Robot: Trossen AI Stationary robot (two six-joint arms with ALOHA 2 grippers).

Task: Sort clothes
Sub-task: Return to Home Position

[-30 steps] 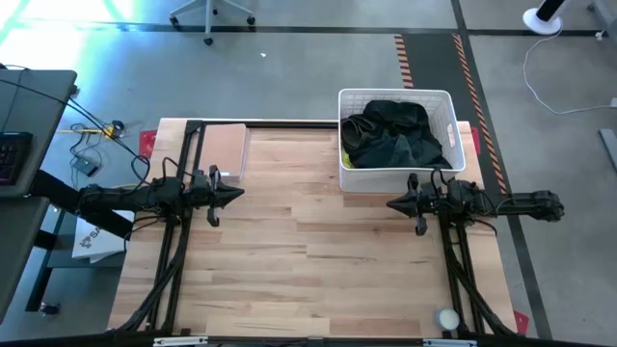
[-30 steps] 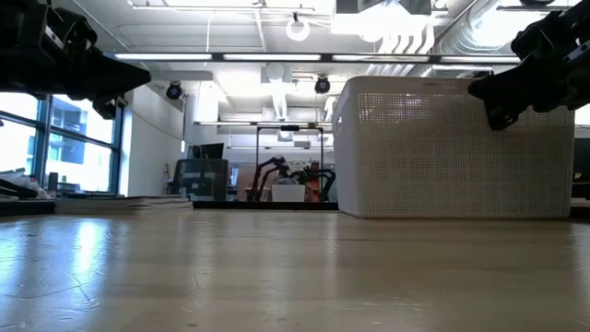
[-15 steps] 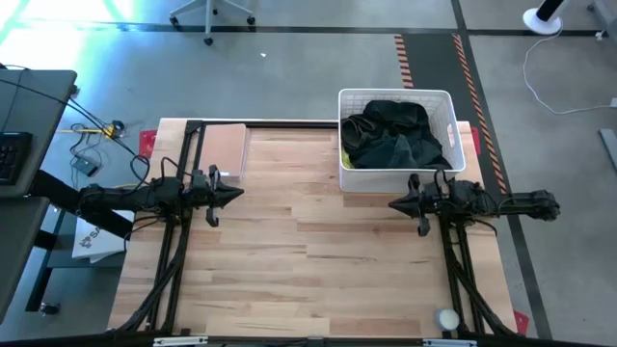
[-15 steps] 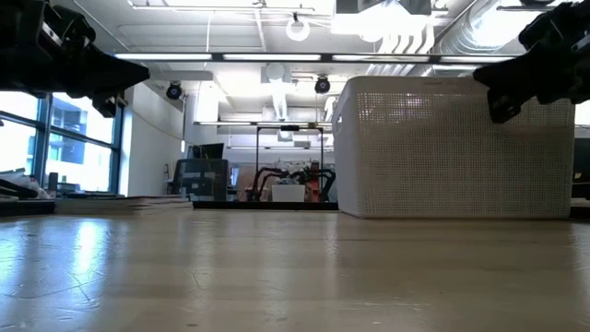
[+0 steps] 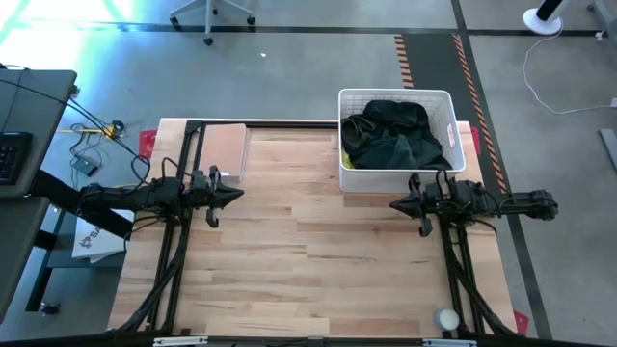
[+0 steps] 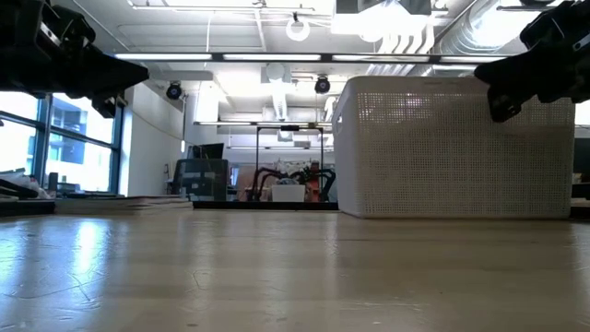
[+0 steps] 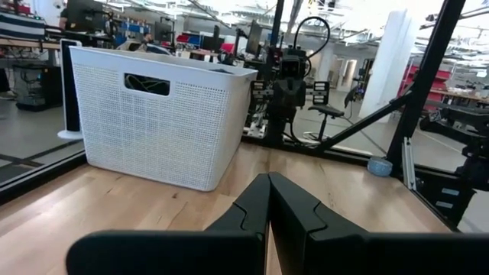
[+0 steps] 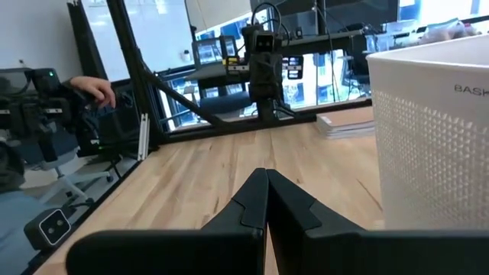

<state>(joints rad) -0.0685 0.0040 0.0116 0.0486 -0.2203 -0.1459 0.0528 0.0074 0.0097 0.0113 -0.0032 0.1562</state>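
Observation:
The clothes [image 5: 393, 135], mostly black and dark green with a strip of neon yellow at one edge, lie piled inside a white perforated basket [image 5: 446, 106] at the table's far right. My left gripper [image 5: 239, 193] hovers shut at the table's left side, pointing level toward the right. My right gripper [image 5: 391, 203] hovers shut just in front of the basket's near wall, pointing level toward the left. Each wrist view shows its own fingers closed together, left gripper [image 7: 268, 177] and right gripper [image 8: 266, 173]. Neither gripper holds anything.
A flat brown board [image 5: 225, 148] lies at the far left of the table. A small white-grey roll, like a roll of tape, sits at the near right corner. Bare wooden table [image 5: 308, 251] spreads between the two arms. A person's hand [image 8: 98, 90] shows beyond the table.

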